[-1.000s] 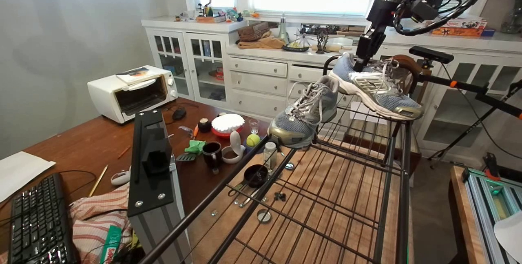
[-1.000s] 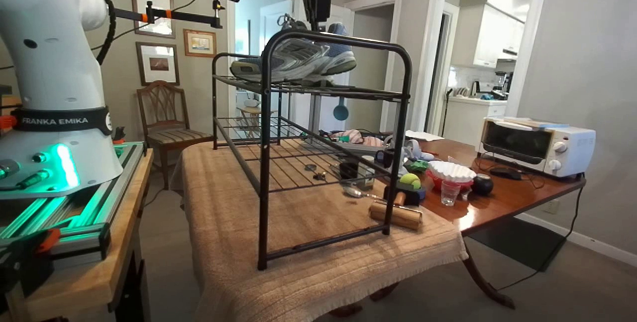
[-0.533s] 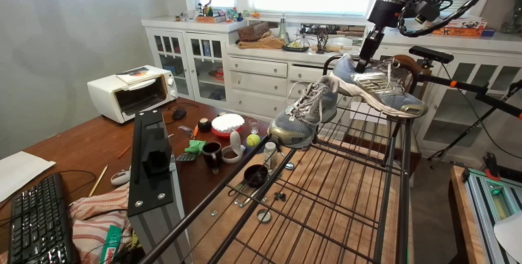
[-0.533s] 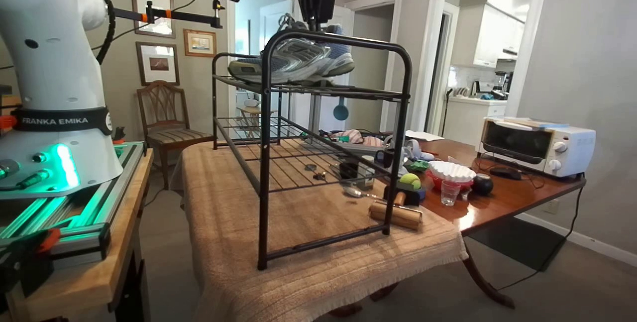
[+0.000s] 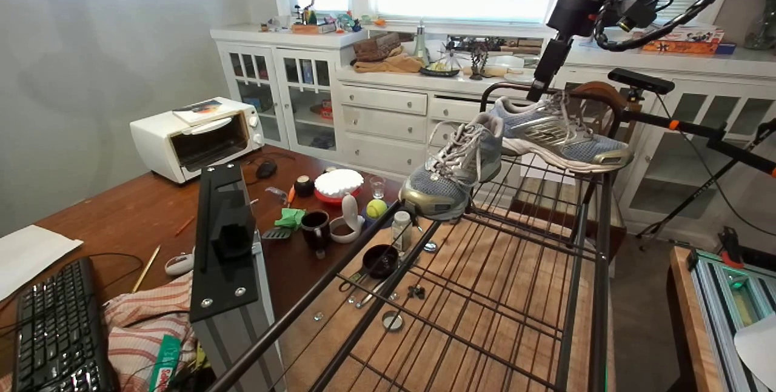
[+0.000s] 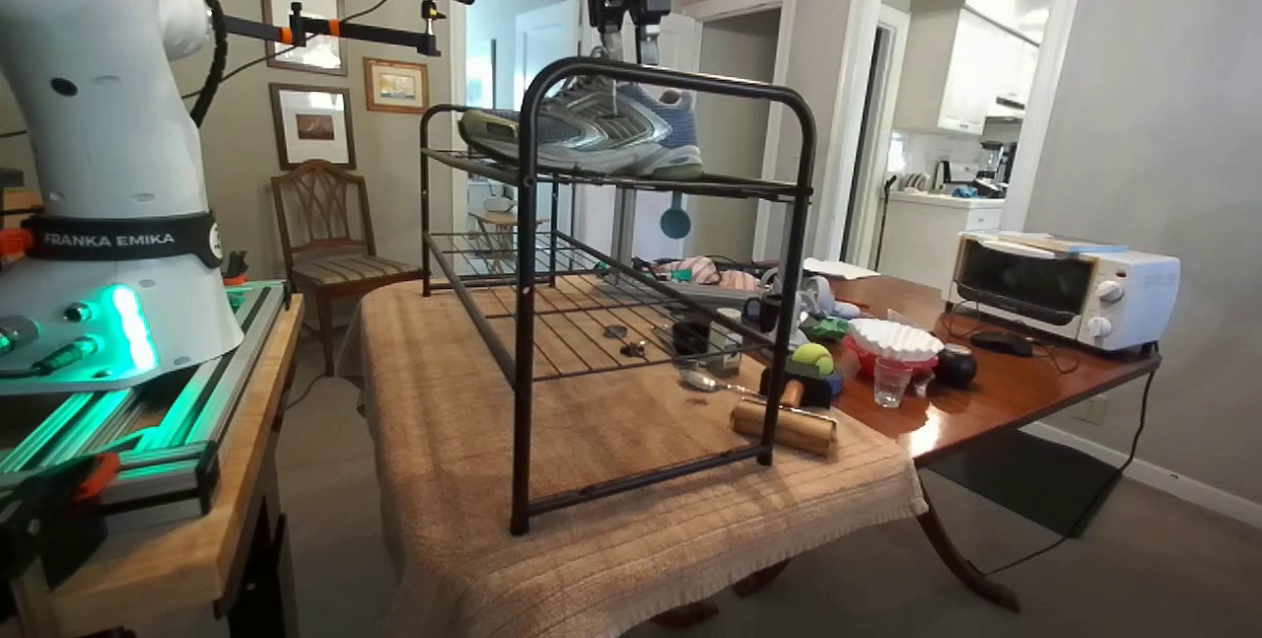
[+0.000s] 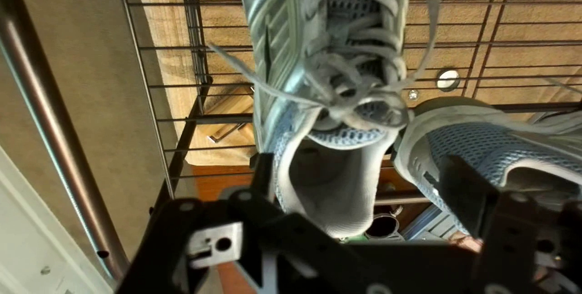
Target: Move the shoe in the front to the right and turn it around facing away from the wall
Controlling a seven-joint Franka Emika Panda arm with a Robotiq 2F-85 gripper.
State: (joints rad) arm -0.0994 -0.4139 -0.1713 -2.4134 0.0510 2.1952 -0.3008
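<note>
Grey-and-white mesh, the shoe (image 5: 561, 137) stands atop the one two-tier rack (image 6: 524, 342), across its far end in an exterior view, toe rightward; its one mate (image 5: 454, 168) sits just beside it, nearer and left. Over the shoe's rear the gripper (image 7: 359, 171) holds nothing, its two fingers (image 7: 464, 189) spread wide. One toaster oven (image 5: 200, 140) stands far left
</note>
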